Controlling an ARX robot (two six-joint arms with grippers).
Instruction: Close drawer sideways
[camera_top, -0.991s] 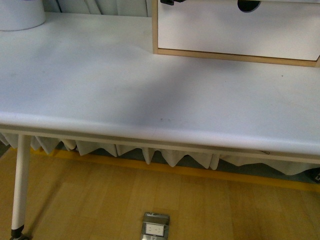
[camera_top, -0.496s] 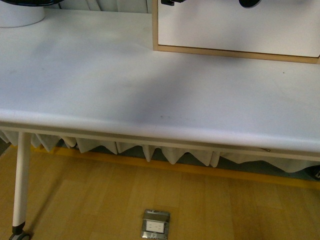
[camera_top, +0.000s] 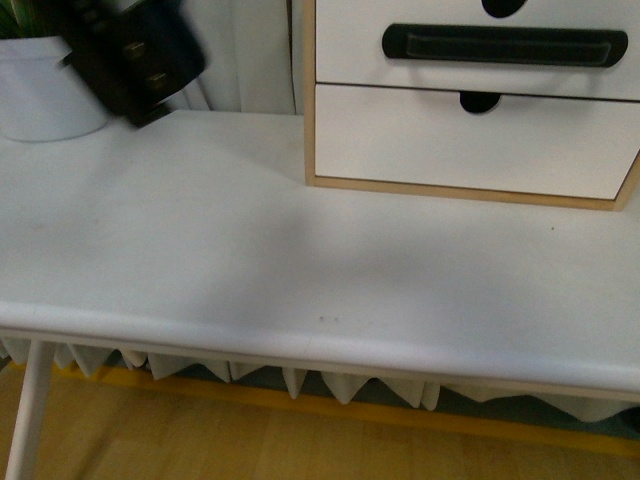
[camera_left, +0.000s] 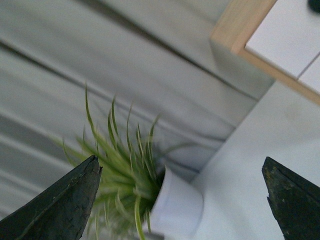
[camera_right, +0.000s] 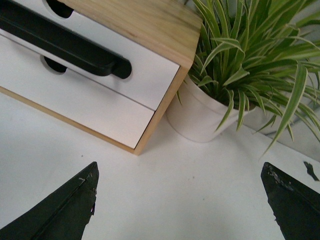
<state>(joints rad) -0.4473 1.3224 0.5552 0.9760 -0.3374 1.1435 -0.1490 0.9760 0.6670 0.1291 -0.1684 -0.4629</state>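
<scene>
The drawer (camera_top: 350, 50) is the upper white front with a long black bar handle (camera_top: 505, 45) in the light-wood box (camera_top: 309, 120) at the back right of the table. In the right wrist view the drawer (camera_right: 150, 80) and its handle (camera_right: 65, 45) lie at the upper left, and the front looks about flush with the box's frame. My right gripper (camera_right: 180, 205) is open and empty above the table, short of the box's corner. My left gripper (camera_left: 180, 200) is open and empty, facing a potted plant. My left arm (camera_top: 130, 50) shows as a black blur at the far left.
A plain white lower drawer front (camera_top: 470, 140) sits under the handled one. A white pot with a thin-leaved plant (camera_left: 175, 210) stands at the back left (camera_top: 40, 100). Another white pot with a striped plant (camera_right: 200, 120) stands against the box's side. The white table (camera_top: 250, 260) runs to a front edge.
The front view has tilted upward, so both drawer fronts and the handle show now. My left arm has come into view at the top left, blurred by motion.
</scene>
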